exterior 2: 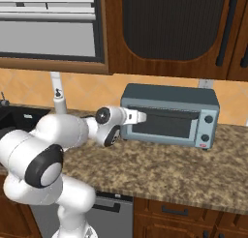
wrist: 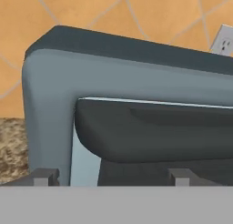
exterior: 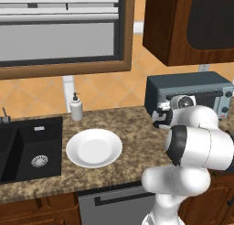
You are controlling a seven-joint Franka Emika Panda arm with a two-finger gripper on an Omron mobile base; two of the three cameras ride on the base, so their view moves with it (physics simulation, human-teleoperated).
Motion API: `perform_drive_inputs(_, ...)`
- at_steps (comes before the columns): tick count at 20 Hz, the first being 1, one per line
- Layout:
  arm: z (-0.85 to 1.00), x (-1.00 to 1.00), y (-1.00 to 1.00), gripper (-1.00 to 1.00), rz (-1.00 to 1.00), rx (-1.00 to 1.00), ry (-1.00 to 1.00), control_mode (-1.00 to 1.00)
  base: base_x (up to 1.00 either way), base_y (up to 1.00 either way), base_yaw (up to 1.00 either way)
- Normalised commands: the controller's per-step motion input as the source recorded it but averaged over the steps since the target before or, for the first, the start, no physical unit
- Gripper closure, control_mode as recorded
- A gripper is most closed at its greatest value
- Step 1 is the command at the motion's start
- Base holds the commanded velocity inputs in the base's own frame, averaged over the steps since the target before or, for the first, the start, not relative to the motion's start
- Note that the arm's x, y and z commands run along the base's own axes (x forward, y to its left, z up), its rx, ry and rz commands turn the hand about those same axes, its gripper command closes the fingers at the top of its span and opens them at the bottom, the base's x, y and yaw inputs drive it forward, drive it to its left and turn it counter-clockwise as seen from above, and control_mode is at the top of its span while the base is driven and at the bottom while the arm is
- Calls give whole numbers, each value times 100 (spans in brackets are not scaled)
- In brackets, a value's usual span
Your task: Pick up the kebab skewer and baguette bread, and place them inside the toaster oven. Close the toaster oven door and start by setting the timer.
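Note:
The blue-grey toaster oven (exterior 2: 169, 94) stands on the granite counter against the tiled wall, also seen in the left base view (exterior: 192, 84). Its dark glass toaster oven door (exterior 2: 164, 128) stands upright against the front; whether it is fully closed I cannot tell. My gripper (exterior 2: 141, 117) is open at the door's upper left corner, level with the bar handle (exterior 2: 169, 114). In the hand view the handle (wrist: 159, 136) fills the middle, very close, with my gripper (wrist: 113, 176) spread wide just below it and nothing between the fingertips. The kebab skewer and baguette bread are out of view.
A white plate (exterior: 93, 147) lies on the counter left of the arm. Farther left are a black sink (exterior: 32, 151) and a soap dispenser (exterior: 76, 107). A dark wood wall cabinet (exterior 2: 169, 29) hangs above the oven. Two round knobs (exterior 2: 209, 119) sit on the oven's right.

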Motion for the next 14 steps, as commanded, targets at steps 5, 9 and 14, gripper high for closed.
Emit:
perform_drive_inputs(5,5,-27,-1,-100,-6,-1,-1,-100,0,0,0)
perform_drive_inputs(9,35,-48,-6,-100,-2,0,0,-100,0,0,0)
perform_drive_inputs(14,77,-79,-12,-100,0,2,10,-100,0,0,0)
